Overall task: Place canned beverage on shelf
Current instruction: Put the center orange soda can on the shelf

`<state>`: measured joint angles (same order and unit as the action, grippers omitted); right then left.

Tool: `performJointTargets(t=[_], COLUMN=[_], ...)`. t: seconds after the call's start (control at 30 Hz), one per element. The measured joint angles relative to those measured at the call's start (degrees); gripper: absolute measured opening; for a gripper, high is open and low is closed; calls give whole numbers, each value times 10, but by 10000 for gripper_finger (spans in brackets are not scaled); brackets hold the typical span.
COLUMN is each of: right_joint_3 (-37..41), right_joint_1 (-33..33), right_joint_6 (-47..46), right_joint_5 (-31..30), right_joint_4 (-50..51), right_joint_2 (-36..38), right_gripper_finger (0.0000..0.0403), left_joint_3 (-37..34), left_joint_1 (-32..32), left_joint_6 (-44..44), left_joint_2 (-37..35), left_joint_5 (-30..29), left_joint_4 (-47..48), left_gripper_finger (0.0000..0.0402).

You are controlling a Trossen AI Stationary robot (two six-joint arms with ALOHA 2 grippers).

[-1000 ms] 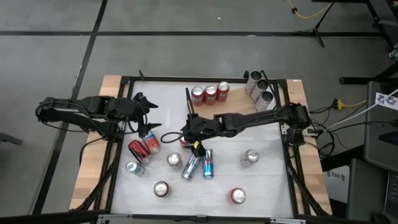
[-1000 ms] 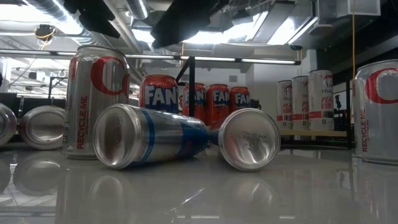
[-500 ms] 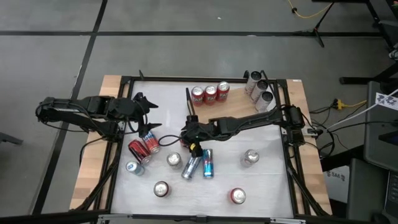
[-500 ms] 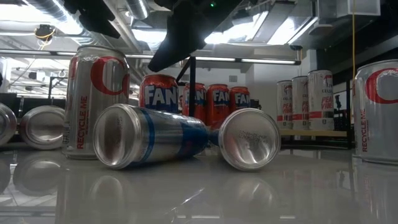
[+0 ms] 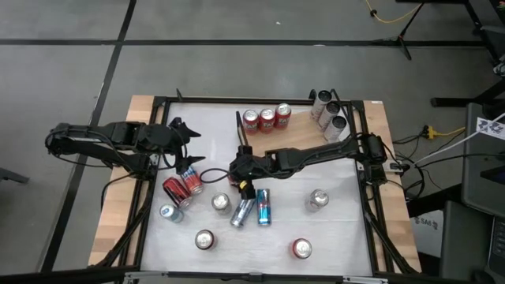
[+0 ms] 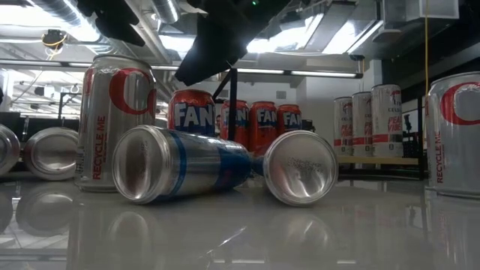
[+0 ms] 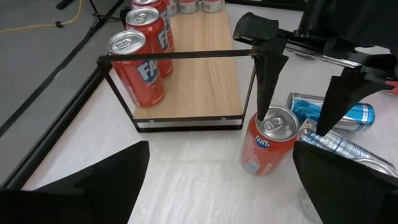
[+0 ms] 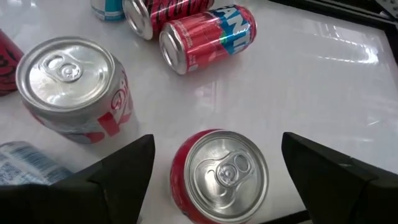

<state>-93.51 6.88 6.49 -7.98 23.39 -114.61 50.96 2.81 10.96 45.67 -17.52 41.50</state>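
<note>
Your right gripper (image 7: 298,93) has its jaws spread wide, one finger (image 7: 268,81) on each side of the upright red can (image 7: 268,140) and just above its rim, not closed on it. In the right wrist view the same can (image 8: 219,177) sits between the two dark fingers (image 8: 112,171) with its silver lid and tab facing up. The right arm (image 5: 316,154) reaches from the desk's right edge across to the middle, wrist tipped down over the can.

The can is red with a blue-and-white Fanta label, standing on the white desk (image 5: 339,229) just in front of the shelf (image 7: 193,81). The shelf is a light wood board with a thin dark wire frame at the near end; three red cans (image 5: 267,118) stand in a row on its far side and three pale cans (image 5: 330,114) at its far right corner.

Near the jaws lie two blue-and-silver cans (image 5: 252,209) on their sides, and a silver can (image 8: 74,90) stands upright beside them. Two red cans (image 5: 181,188) lie farther off to the left.

Your left gripper (image 5: 185,130) hangs with jaws wide over the desk's left side, well apart from the can.

Against the earlier frames, the right gripper has dropped lower and drawn in slightly over the can; the left arm has not moved.
</note>
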Motion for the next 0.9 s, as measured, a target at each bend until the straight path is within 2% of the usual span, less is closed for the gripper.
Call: performJointTargets(t=[0.27,0.43,0.57,0.67,0.8,0.9], right_joint_3=[-37,-94,-127,-128,-105,-70], right_joint_1=[10,10,10,10,10,10], right_joint_6=[-8,-5,-4,-2,-18,-31], right_joint_5=[-9,0,-3,-28,-73,-75], right_joint_4=[43,134,201,232,261,267], right_joint_2=[-2,-2,2,20,63,105], right_gripper_finger=[341,341,341,341,341,341], left_joint_3=[0,0,0,0,0,0], left_joint_1=[0,0,0,1,12,26], left_joint_6=[7,10,11,15,47,71], left_joint_2=[28,53,74,92,122,149], left_joint_5=[2,6,43,65,61,55], left_joint_4=[-15,-57,-106,-140,-167,-179], left_gripper_finger=[389,389,389,389,389,389])
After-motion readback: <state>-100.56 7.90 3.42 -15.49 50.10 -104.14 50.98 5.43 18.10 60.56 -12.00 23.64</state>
